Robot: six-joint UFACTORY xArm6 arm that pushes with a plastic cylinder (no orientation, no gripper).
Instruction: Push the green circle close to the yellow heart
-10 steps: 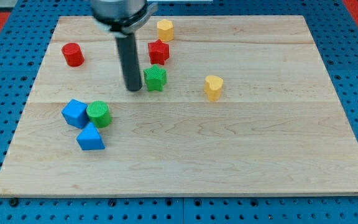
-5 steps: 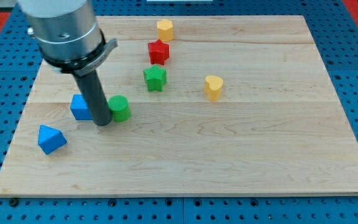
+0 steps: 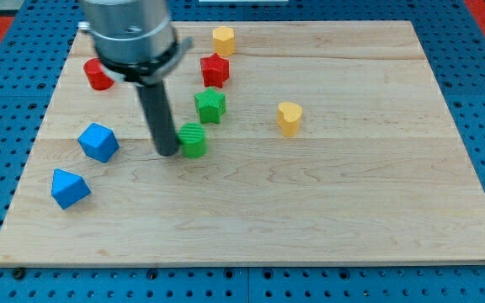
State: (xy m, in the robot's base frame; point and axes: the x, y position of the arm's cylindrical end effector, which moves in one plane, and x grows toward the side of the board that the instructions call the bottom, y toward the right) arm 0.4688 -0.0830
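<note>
The green circle (image 3: 194,140) lies left of the board's middle. My tip (image 3: 168,151) rests on the board right against the circle's left side. The yellow heart (image 3: 289,118) stands to the circle's right and slightly higher, well apart from it. A green star (image 3: 210,105) sits just above the circle, between it and the red star (image 3: 215,70).
A blue cube (image 3: 98,141) and a blue triangle block (image 3: 69,188) lie at the left. A red cylinder (image 3: 98,76) is partly hidden behind the arm at the upper left. A yellow hexagon (image 3: 223,39) sits near the wooden board's (image 3: 352,210) top edge.
My tip has moved right with the green circle ahead of it, toward the heart. The blue cube and the blue triangle have shifted to the left.
</note>
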